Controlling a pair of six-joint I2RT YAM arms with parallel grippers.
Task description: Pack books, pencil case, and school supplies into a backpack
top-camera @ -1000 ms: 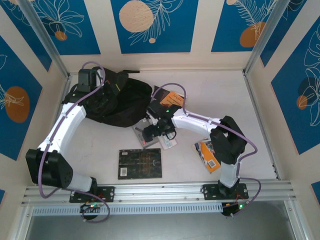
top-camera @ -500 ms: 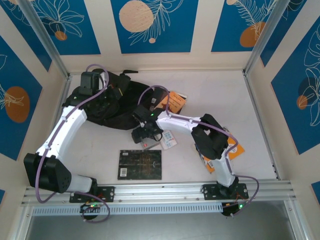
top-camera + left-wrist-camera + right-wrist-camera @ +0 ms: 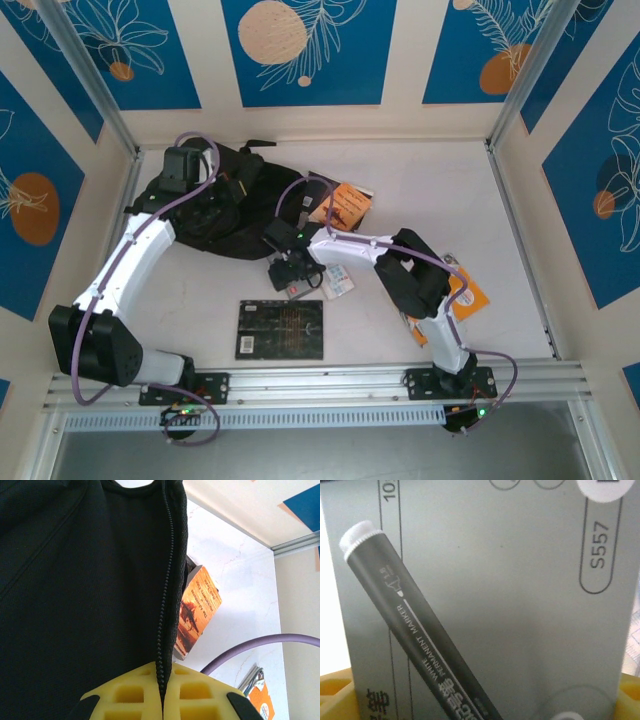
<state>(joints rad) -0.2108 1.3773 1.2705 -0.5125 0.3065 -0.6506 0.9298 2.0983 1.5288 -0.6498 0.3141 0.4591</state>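
The black backpack lies at the back left. My left gripper is shut on its zip edge, and the yellow fingers meet around the zip teeth. My right gripper is low over the table in front of the backpack. Its fingertips sit at both side edges of the grey pouch, which is printed with a white marker, and the jaws are still closing on it. An orange-and-black book leans by the backpack. The black book lies near the front. An orange-and-white book is under my right arm.
A clear blue-printed packet lies just right of my right gripper. The enclosure walls stand close at the back and sides, and a metal rail runs along the near edge. Purple cables loop above both wrists.
My right gripper has moved left and down over the grey pouch, and its jaws have begun to narrow onto it. The left gripper still holds the zip edge and has barely moved.
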